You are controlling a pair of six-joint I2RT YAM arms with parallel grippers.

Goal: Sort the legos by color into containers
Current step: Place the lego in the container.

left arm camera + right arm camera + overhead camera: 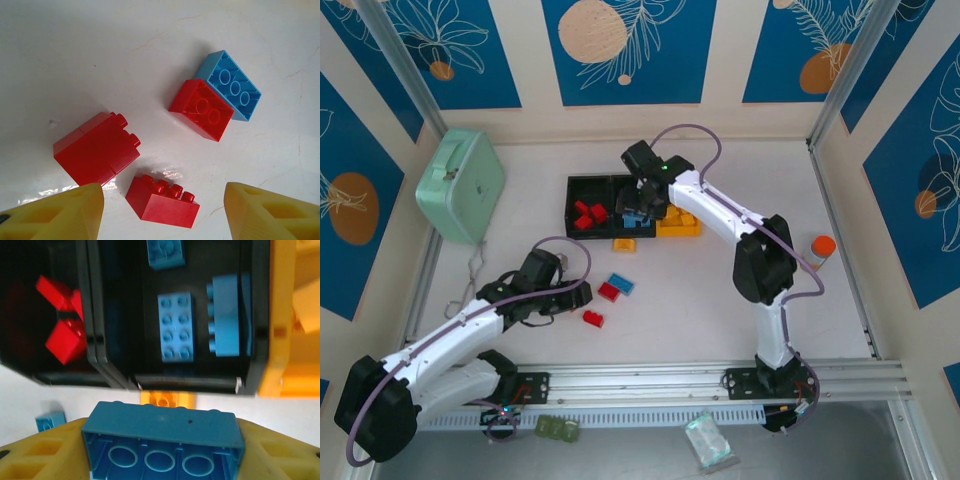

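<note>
My right gripper (162,455) is shut on a blue lego (162,427), held underside-up just short of the middle black container (185,382), which holds blue legos (175,327). The left black container (588,185) holds red legos (62,315), and the yellow container (282,340) stands on the right. My left gripper (162,215) is open low over the table, its yellow fingers (60,212) either side of a small red lego (162,201). Beyond it lie a red block on its side (97,147), an upturned red lego (201,108) and an upturned blue lego (228,85).
An orange lego (624,243) lies on the table in front of the containers. A mint-green case (460,185) stands at the back left. An orange-capped bottle (820,250) is by the right rail. A metal rail runs along the near edge.
</note>
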